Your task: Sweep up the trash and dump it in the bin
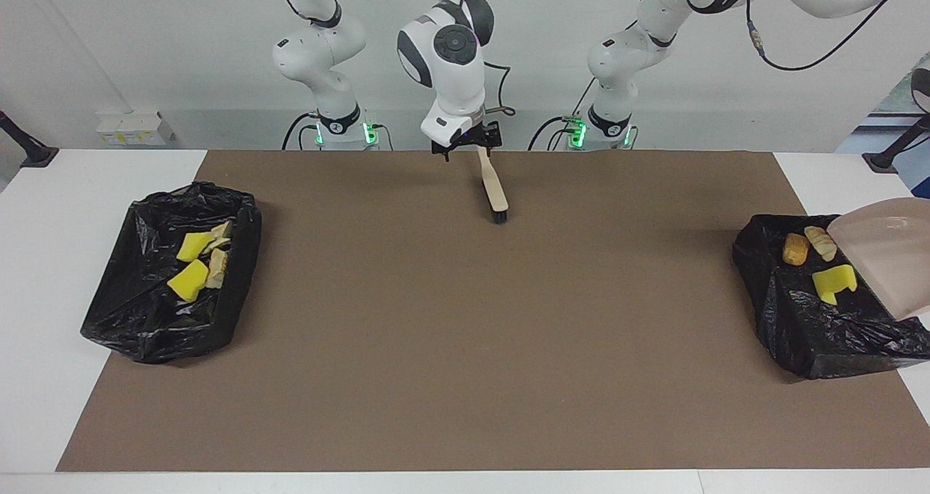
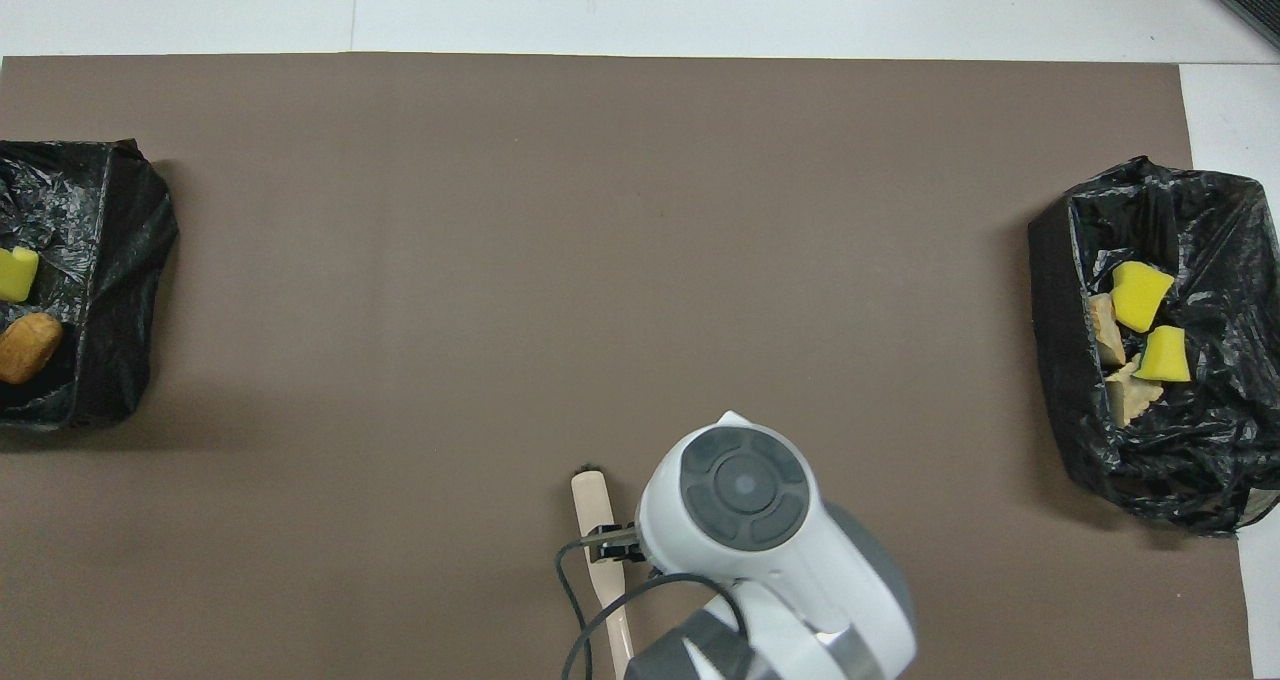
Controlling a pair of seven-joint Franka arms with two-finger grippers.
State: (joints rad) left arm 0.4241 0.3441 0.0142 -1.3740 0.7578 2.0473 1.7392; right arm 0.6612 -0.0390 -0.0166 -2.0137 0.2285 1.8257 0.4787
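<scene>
My right gripper (image 1: 468, 142) is open above the handle of a beige brush (image 1: 497, 189), whose black bristle head lies on the brown mat near the robots' edge. The gripper (image 2: 612, 545) and brush (image 2: 592, 500) also show in the overhead view. A beige dustpan (image 1: 890, 254) is tilted over the black-lined bin (image 1: 799, 334) at the left arm's end; the left gripper is out of frame. In that bin lie a yellow sponge chunk (image 1: 833, 282) and two bread lumps (image 1: 795, 249). The bin (image 1: 145, 320) at the right arm's end holds two yellow chunks (image 1: 188, 280) and tan lumps (image 1: 218, 267).
A brown mat (image 1: 465, 334) covers most of the white table, with the two bins at its ends. In the overhead view the bin at the left arm's end (image 2: 100, 260) is cut by the frame edge; the bin at the right arm's end (image 2: 1130, 460) shows whole.
</scene>
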